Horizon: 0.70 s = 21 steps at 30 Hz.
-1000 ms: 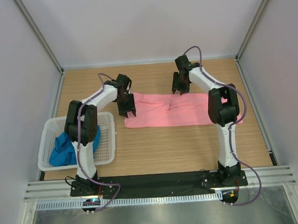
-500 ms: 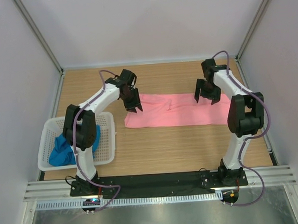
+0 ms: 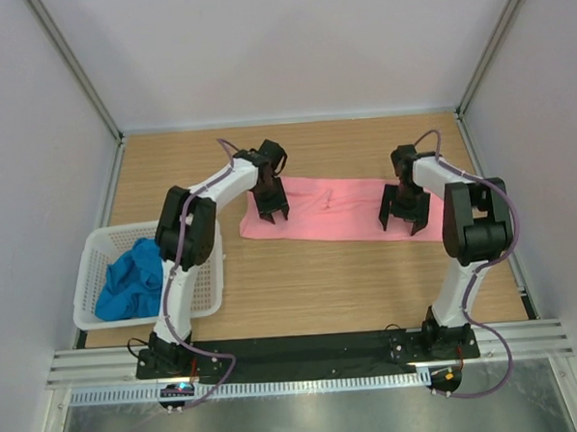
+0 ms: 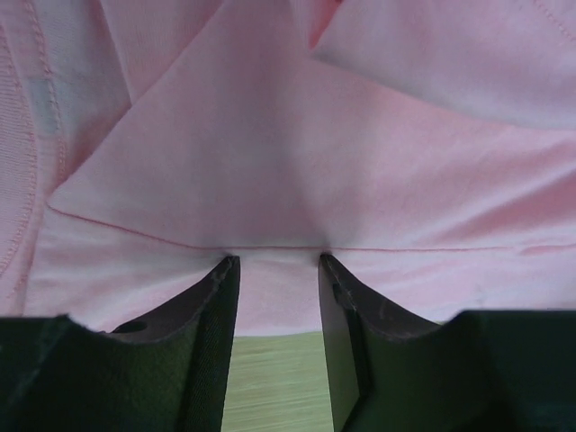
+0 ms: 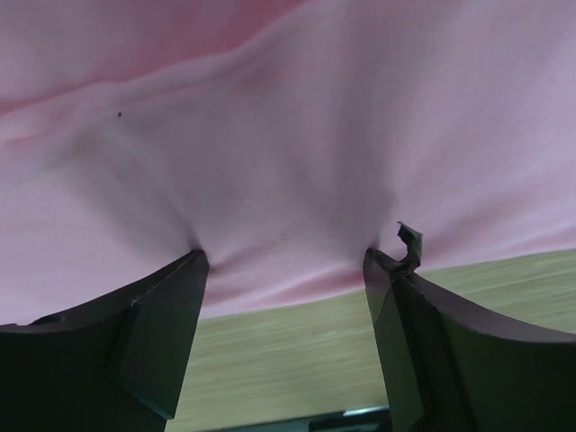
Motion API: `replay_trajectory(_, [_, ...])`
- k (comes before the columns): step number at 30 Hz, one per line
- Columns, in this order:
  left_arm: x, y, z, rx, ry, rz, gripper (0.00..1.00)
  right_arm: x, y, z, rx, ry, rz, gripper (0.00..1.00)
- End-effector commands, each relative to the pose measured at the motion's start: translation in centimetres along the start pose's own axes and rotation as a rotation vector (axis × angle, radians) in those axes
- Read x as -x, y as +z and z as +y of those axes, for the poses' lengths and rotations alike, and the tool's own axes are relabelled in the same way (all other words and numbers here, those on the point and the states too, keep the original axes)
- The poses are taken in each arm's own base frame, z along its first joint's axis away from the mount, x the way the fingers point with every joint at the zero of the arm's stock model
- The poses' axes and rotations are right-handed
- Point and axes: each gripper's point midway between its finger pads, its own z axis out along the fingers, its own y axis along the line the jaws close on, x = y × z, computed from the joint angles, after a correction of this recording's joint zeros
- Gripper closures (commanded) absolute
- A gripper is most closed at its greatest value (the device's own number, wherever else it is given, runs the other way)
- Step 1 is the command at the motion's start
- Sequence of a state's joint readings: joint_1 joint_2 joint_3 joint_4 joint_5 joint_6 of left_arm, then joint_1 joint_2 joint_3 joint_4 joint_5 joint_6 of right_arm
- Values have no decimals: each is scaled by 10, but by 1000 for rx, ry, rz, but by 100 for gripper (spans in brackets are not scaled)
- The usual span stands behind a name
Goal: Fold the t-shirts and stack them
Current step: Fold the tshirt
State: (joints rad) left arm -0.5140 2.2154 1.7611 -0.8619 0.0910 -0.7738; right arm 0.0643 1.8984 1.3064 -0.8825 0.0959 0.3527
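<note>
Wooden table (image 3: 369, 279), left to right: blue t-shirt (image 3: 137, 282) crumpled in the white basket (image 3: 149, 320) — not yet folded. The left gripper (image 3: 272, 215), jaws half apart, presses the pink t-shirt (image 3: 332, 214) at its near edge; the right gripper (image 3: 402, 225) does likewise, jaws wide. The pink shirt looks part-folded — stacking remains.

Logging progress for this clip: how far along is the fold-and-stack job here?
Done: the pink t-shirt lies on the table as a long band, partly folded. In hand: the left gripper and right gripper, both open, sit on its near edge. Remaining: finishing that fold, the blue t-shirt crumpled in the basket, and stacking.
</note>
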Motion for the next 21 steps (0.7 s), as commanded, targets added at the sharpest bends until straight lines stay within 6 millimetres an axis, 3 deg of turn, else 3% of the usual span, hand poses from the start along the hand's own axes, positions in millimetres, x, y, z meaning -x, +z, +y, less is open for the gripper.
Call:
replay_trajectory(1, [9, 15, 25, 137, 28, -14, 57, -7, -1, -8, -12, 67, -50, 22])
replay_trajectory(3, [19, 16, 23, 142, 54, -35, 57, -29, 8, -11, -20, 123, -10, 21])
replay_trajectory(5, [26, 25, 28, 174, 75, -41, 56, -44, 14, -1, 30, 149, 13, 21])
replay_trajectory(6, [40, 21, 23, 169, 107, -76, 56, -59, 17, 0, 28, 160, 33, 21])
replay_trajectory(8, [48, 32, 37, 223, 124, -56, 55, -79, 16, 20, 58, 101, 59, 20])
replay_trajectory(11, [84, 29, 37, 208, 172, -108, 54, -118, 16, 47, 129, 63, 138, 19])
replay_trajectory(12, [85, 43, 44, 220, 189, -82, 53, -138, 15, 58, 175, 57, 195, 19])
replay_trajectory(13, [104, 35, 35, 198, 206, -129, 52, -145, 12, 68, 206, 76, 206, 19])
replay_trajectory(14, [113, 34, 37, 202, 240, -142, 51, -160, 7, 81, 230, 26, 221, 19])
replay_trajectory(15, [116, 47, 45, 212, 250, -125, 47, -169, 0, 94, 275, 7, 247, 19])
replay_trajectory(17, [134, 43, 31, 152, 306, -172, 44, -189, -13, 121, 345, -72, 273, 19])
replay_trajectory(20, [153, 37, 16, 99, 358, -251, 36, -188, -44, 154, 457, -135, 255, 19])
replay_trajectory(21, [157, 33, 14, 90, 355, -269, 34, -176, -59, 167, 497, -144, 221, 18])
